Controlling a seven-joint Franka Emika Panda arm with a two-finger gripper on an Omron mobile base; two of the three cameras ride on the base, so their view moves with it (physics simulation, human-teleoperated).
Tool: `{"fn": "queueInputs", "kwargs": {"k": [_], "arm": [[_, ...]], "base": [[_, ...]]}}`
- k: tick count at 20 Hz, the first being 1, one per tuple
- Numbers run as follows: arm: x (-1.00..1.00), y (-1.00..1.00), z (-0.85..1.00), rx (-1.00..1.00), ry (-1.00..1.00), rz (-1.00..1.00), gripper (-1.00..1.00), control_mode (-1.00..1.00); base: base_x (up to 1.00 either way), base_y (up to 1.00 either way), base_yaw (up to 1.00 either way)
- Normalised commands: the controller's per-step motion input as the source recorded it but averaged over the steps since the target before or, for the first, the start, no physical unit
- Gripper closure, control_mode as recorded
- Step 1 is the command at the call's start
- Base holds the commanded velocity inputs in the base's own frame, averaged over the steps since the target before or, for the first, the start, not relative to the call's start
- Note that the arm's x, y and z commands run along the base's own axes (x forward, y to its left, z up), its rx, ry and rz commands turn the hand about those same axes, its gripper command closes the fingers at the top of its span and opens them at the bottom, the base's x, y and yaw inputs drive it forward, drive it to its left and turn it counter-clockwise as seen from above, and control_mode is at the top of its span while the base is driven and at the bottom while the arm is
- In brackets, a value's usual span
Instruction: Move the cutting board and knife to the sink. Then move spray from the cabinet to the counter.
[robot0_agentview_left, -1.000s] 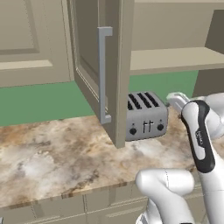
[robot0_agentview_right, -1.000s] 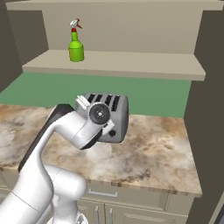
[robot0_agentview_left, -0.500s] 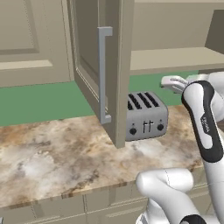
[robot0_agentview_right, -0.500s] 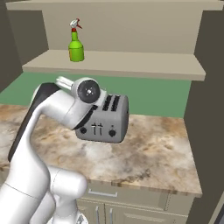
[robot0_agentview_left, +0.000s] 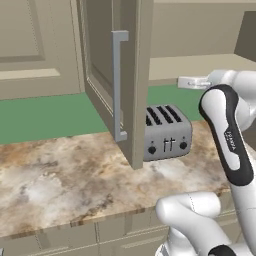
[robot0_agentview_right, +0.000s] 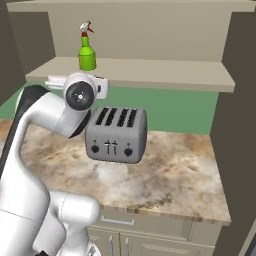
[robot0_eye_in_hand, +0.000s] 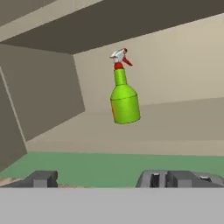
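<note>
Grey four-slot toaster (robot0_agentview_right: 116, 135) stands upright, two dark knobs and two levers on near face. Green backsplash wall (robot0_agentview_right: 170, 112) runs behind it, far side.

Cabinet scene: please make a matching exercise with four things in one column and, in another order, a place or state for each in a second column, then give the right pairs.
Things:
1. spray
2. toaster
3. cabinet door
4. gripper

Places or states:
A. swung open, its grey bar handle facing the room
B. open, below and in front of the shelf, holding nothing
C. upright on the cabinet shelf
D. on the counter, under the shelf

Pairs: 1-C, 2-D, 3-A, 4-B
</note>
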Motion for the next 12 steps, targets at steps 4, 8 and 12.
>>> {"fn": "queueInputs", "kwargs": {"k": [4, 8, 12], "arm": [[0.05, 0.12, 0.23, -0.26, -0.19, -0.01, -1.0, -1.0], [0.31, 0.1, 0.26, -0.22, 0.02, 0.0, -1.0, -1.0], [0.32, 0.17, 0.02, -0.18, 0.1, -0.01, -1.0, -1.0]], "base": [[0.0, 0.0, 0.0], [0.0, 0.0, 0.0], [0.0, 0.0, 0.0]]}}
